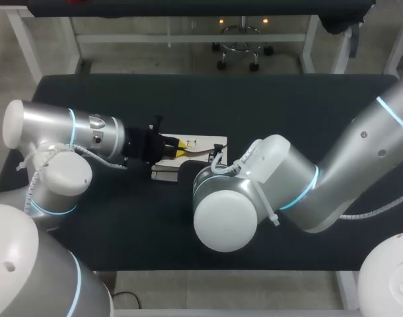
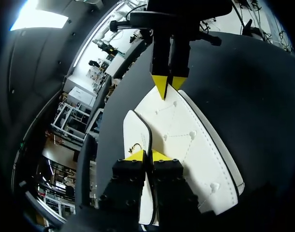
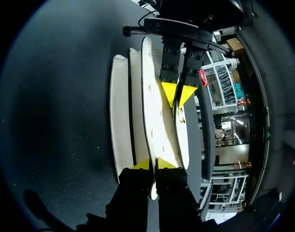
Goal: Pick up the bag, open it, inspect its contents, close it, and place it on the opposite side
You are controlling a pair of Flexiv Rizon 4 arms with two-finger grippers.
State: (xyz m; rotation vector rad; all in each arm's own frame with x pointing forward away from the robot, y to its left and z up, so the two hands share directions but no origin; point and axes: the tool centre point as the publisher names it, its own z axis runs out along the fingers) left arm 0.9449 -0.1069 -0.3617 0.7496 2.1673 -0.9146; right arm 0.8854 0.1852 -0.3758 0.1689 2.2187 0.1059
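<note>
White bag [image 2: 186, 140] lies lengthwise between both hands; left hand [image 2: 146, 155] and right hand [image 3: 153, 164] each pinch an opposite end.

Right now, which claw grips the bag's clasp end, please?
The left claw; the gold clasp on the bag sits beside it, the right claw opposite.

The head camera sits high behind the robot and looks steeply down on the black counter [image 1: 274, 99], with the white bag [image 1: 205, 141] near the middle of its view. Each wrist camera rides just behind its own tool and looks out along the fingers from very close. The left tool [image 2: 147, 155] and right tool [image 3: 153, 163] face each other, so both wrist views share the bag and show the opposite tool beyond it
</note>
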